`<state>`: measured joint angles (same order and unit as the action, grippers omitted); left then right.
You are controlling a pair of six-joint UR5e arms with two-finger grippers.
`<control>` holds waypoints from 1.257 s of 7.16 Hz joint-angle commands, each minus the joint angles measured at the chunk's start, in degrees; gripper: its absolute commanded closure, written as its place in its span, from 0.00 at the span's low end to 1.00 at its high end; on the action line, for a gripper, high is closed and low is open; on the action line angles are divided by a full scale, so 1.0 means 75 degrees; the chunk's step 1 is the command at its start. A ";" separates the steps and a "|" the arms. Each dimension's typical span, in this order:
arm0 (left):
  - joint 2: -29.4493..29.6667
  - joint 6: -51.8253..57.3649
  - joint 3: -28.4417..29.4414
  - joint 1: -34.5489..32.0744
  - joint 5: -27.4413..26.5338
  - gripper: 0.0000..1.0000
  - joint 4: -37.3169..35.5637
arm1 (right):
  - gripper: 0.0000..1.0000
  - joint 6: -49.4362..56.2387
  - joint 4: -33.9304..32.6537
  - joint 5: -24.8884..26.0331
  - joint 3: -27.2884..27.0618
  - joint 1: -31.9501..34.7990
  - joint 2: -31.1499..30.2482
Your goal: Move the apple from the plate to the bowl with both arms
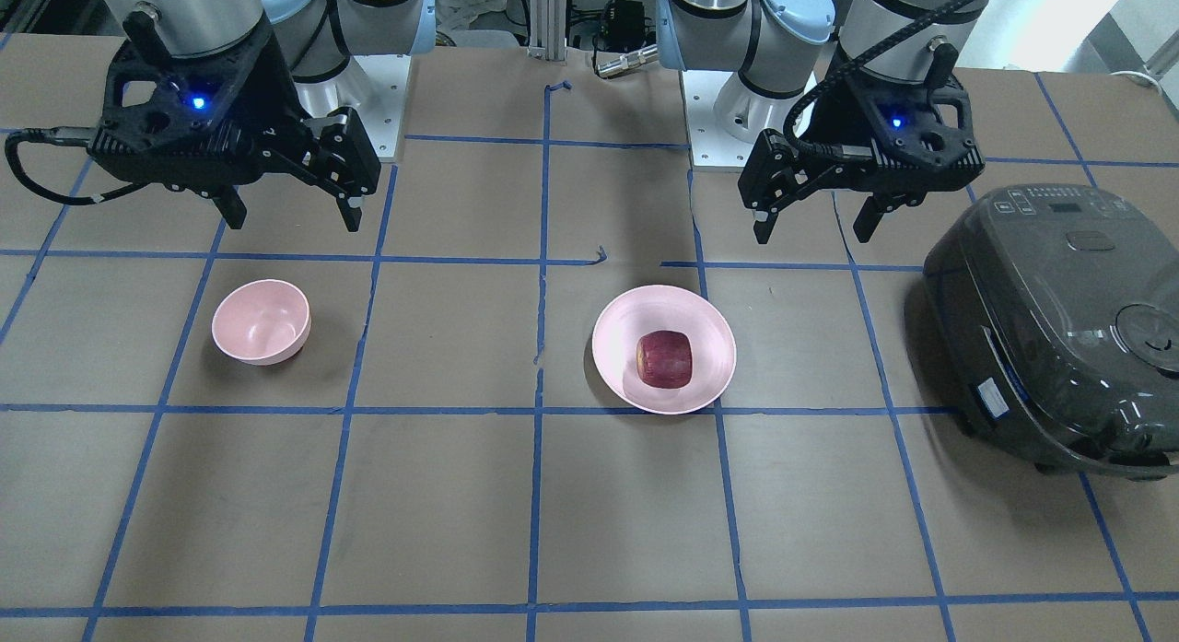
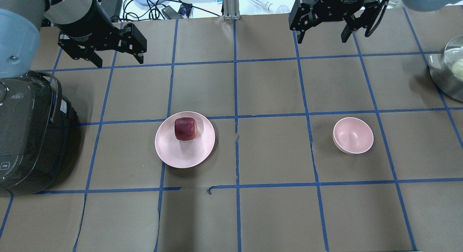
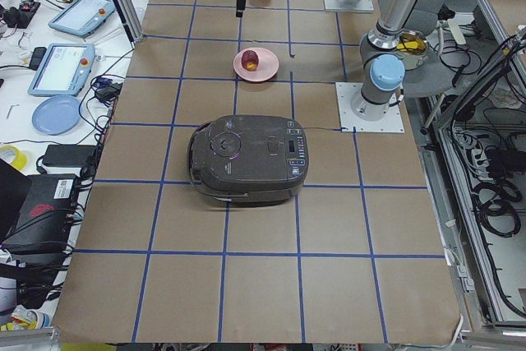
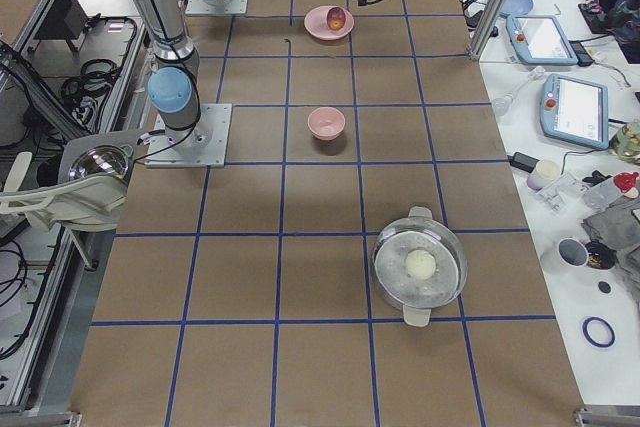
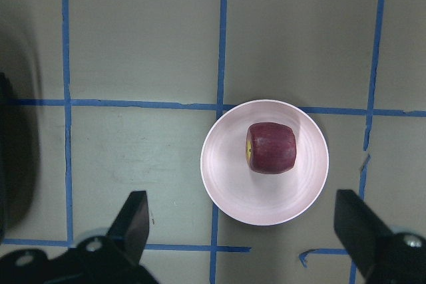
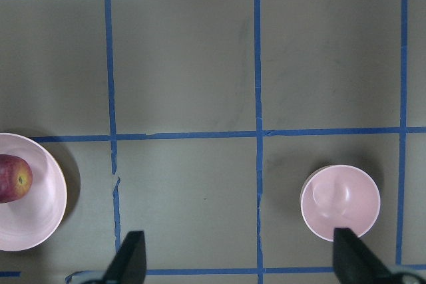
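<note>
The dark-red apple (image 2: 186, 128) lies on the wide pale-pink plate (image 2: 181, 154), left of the table's middle in the overhead view; it shows too in the left wrist view (image 5: 271, 148) and the front view (image 1: 663, 358). The small deep pink bowl (image 2: 353, 135) stands empty to the right in the overhead view, but to the left in the front view (image 1: 262, 321). My left gripper (image 2: 117, 60) is open and empty, high above the table behind the plate. My right gripper (image 2: 322, 34) is open and empty, high behind the bowl. Both sets of fingertips frame the wrist views.
A dark rice cooker (image 2: 27, 132) stands at the table's left end, beside the plate. A steel pot (image 2: 448, 73) with a pale round thing in it stands at the right end. Blue tape lines grid the brown table cover.
</note>
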<state>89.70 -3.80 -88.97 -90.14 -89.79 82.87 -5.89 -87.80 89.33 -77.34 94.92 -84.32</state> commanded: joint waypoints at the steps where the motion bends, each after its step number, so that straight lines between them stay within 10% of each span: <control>1: -0.0006 -0.0067 0.0003 0.0007 0.0078 0.00 -0.0033 | 0.00 0.0000 0.0000 -0.0004 -0.0012 0.0000 0.0004; 5: 0.0426 -0.1118 -0.0194 -0.0168 0.0066 0.06 -0.0057 | 0.00 0.0012 0.0012 -0.0004 0.0000 0.0000 0.0004; 9: 0.1035 -0.1357 -0.2299 -0.0754 -0.0016 0.05 -0.3027 | 0.00 0.1853 -0.0094 0.0054 -0.0666 -0.1553 0.0086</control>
<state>96.19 -13.75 -100.87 -95.05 -89.87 67.24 0.87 -88.20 89.32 -80.49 88.23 -83.77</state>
